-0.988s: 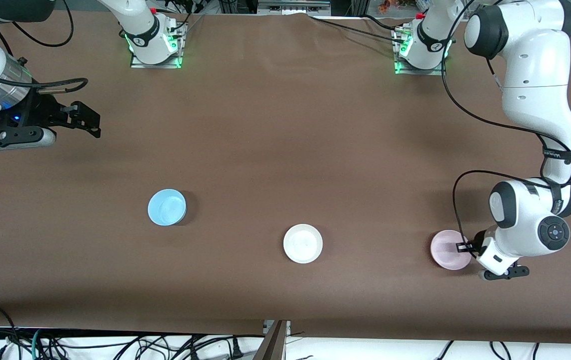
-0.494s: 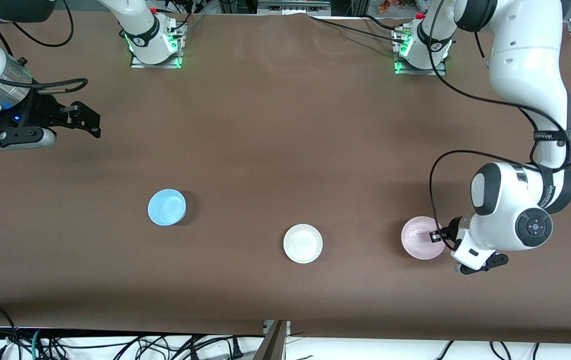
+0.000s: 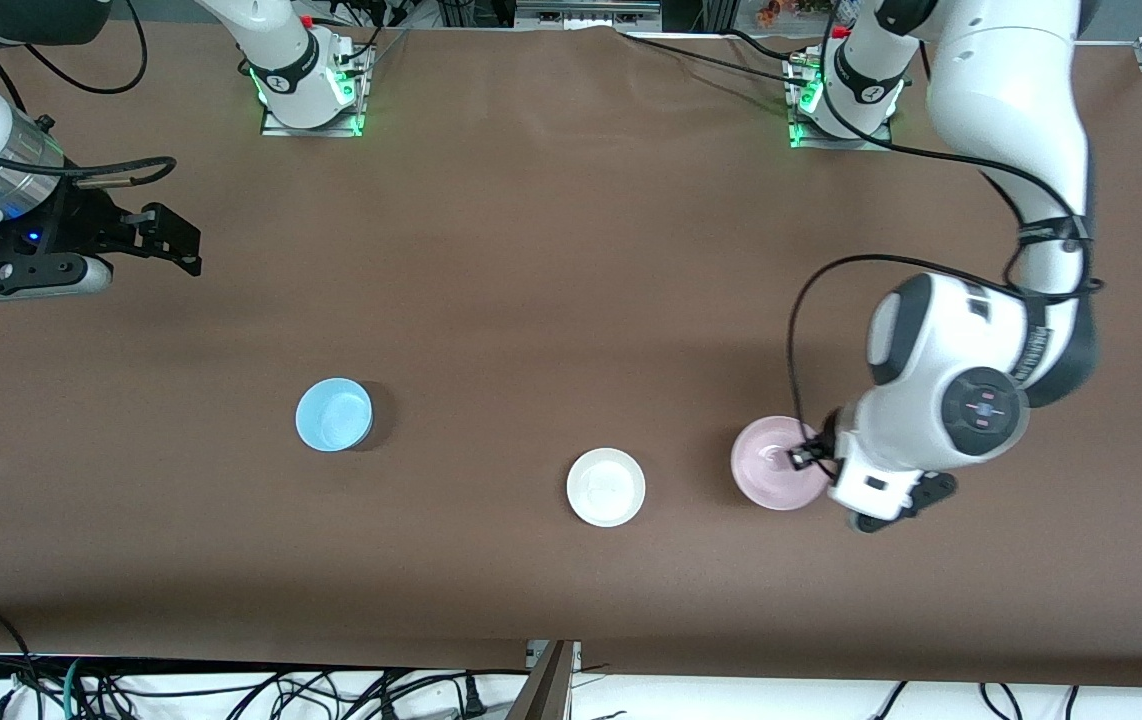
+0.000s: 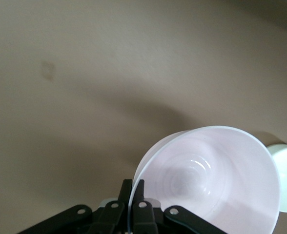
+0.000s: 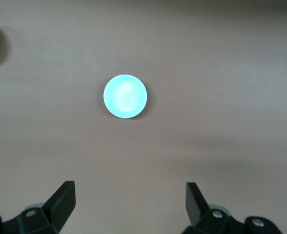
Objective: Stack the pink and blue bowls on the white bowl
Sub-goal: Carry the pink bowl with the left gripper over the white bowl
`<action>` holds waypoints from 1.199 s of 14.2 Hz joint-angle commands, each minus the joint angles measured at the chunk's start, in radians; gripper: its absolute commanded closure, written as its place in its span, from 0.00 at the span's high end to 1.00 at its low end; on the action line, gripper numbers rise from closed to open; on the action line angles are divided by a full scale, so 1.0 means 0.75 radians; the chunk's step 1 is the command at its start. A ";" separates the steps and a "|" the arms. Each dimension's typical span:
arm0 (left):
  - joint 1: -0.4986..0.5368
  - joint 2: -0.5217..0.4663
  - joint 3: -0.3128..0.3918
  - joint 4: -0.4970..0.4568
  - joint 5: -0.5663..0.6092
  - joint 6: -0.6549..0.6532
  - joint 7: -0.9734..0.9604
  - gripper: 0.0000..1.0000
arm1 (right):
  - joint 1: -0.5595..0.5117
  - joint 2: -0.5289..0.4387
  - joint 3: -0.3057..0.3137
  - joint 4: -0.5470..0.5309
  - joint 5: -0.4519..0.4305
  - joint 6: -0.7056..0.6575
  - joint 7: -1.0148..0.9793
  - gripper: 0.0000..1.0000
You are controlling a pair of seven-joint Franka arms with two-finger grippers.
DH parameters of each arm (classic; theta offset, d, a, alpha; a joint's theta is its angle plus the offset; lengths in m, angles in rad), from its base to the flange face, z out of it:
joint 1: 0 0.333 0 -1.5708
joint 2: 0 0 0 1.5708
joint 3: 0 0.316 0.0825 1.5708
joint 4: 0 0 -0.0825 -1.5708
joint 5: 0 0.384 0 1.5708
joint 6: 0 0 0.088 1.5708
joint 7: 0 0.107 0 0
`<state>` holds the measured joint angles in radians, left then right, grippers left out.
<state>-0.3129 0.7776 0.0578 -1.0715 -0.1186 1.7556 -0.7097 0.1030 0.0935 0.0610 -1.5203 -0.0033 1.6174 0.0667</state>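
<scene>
The left arm reaches from its base down across the table, elbow bent and wrist turned sideways. The left gripper (image 3: 807, 456) pinches the rim of the pink bowl (image 3: 771, 463) between closed fingers (image 4: 136, 202), carrying it clear of the table. The right arm waits; the right gripper (image 3: 167, 240) hangs with fingers spread.

No text, label, brand or number is showing legibly on anything in these views; nothing is reading clearly.
</scene>
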 commanded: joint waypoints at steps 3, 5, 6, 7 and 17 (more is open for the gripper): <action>-0.137 0.125 0.023 0.030 -0.134 0.242 -0.291 0.00 | -0.002 0.004 0.003 0.021 -0.008 -0.021 0.013 1.00; -0.155 0.180 0.025 0.028 -0.246 0.360 -0.362 0.00 | -0.002 0.004 0.003 0.021 -0.008 -0.021 0.013 1.00; -0.164 0.200 0.025 0.028 -0.251 0.387 -0.367 0.00 | -0.002 0.004 0.003 0.021 -0.008 -0.021 0.013 1.00; -0.166 0.215 0.025 0.028 -0.251 0.402 -0.379 0.00 | -0.002 0.004 0.003 0.021 -0.008 -0.021 0.013 1.00; -0.188 0.268 0.023 0.034 -0.296 0.610 -0.536 0.00 | -0.002 0.018 0.003 0.025 -0.004 0.001 -0.009 1.00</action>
<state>-0.4321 0.9596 0.0627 -1.0732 -0.3052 2.1857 -1.0747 0.1030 0.0969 0.0610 -1.5203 -0.0033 1.6210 0.0669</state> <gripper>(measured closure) 0.960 0.000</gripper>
